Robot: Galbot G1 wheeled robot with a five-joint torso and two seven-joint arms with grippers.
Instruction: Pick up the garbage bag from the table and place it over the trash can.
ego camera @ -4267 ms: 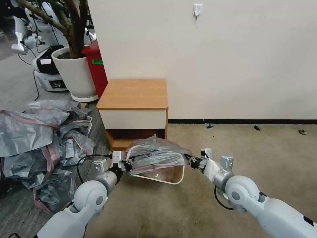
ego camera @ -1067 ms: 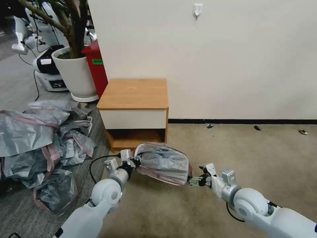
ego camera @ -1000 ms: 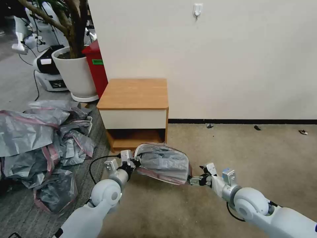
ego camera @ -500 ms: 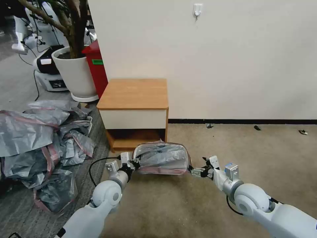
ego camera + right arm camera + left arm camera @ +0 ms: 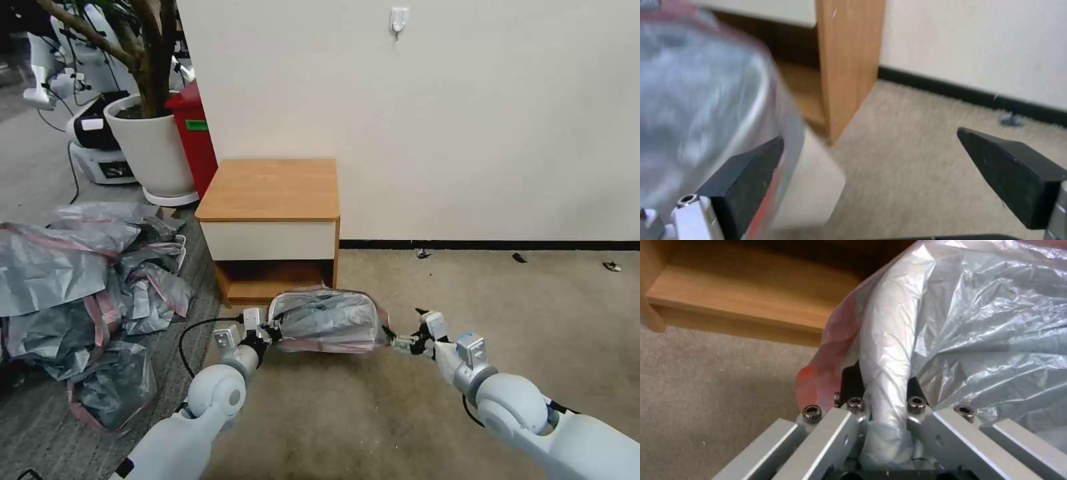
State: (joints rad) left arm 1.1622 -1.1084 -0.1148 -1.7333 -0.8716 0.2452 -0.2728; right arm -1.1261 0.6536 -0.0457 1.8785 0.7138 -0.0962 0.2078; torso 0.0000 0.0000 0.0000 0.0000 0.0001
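bag: the garbage bag is stretched over the trash can, on the floor right in front of the table
left gripper: pinched on the bag's rim, left end
right gripper: spread wide, just off the right end, nothing in it

— Where do we see our left arm?
— Reaching forward and low, left gripper pinched tight on the rim of the bag.
— And the right one?
— Stretched in from the other side, right gripper just beside the bag, its fingers spread wide apart, gripping nothing.
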